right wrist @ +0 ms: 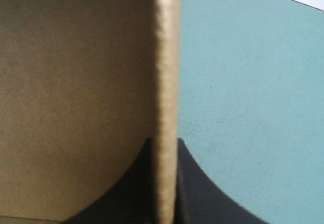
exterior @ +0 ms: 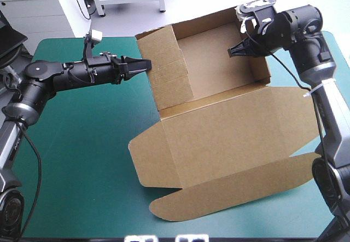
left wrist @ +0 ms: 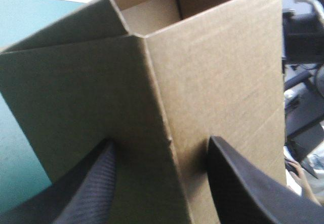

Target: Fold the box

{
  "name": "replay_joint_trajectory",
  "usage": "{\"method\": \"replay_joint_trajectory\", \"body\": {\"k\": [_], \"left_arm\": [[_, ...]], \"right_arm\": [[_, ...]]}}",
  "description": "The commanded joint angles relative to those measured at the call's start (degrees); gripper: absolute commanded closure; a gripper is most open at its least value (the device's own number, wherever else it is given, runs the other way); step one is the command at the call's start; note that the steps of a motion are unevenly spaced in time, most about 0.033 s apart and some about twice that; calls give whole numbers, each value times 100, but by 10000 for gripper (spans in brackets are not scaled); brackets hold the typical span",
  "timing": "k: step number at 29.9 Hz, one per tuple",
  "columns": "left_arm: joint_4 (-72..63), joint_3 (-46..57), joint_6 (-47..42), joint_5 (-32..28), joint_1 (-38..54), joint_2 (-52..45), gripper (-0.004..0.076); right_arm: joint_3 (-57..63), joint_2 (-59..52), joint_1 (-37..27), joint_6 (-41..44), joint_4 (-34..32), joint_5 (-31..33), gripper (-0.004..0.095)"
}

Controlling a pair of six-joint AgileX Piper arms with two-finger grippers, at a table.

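The brown box [exterior: 219,127] stands as an open tray [exterior: 216,61] at the table's far middle. Its lid lies flat toward the front, ending in a rounded flap [exterior: 229,192]. My left gripper [exterior: 143,65] is open at the tray's left wall. In the left wrist view its black fingers [left wrist: 101,183] straddle an outer corner of the box [left wrist: 212,77] with my left gripper [left wrist: 161,142] against the board. My right gripper [exterior: 236,50] is at the tray's right wall. In the right wrist view my right gripper [right wrist: 164,142] is shut on that wall's edge [right wrist: 166,82].
The teal-green cover [exterior: 82,143] shows left of the box and in a strip along the front edge. The lid's rounded flap reaches close to the table's front edge. A side flap [exterior: 143,162] sticks out at the lid's left.
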Motion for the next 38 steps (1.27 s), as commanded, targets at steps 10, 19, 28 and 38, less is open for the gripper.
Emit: {"method": "replay_joint_trajectory", "body": {"k": [10,19,28,38], "left_arm": [[3130,-993,-2959,-949,-667,-233,332],[3463,-1007,-3416,-1766,-1179,-222,332],[3667,-1017,-3973,-2179,-1284,-76,332],[4304,-1040,-4759,-1991,-1284,333,342]], "right_arm": [[-183,-271,549,403,-454,-628,922],[-183,-271,599,543,-439,-661,922],[-183,-271,771,635,-409,-713,922],[-183,-271,1158,701,-479,-996,922]]}}
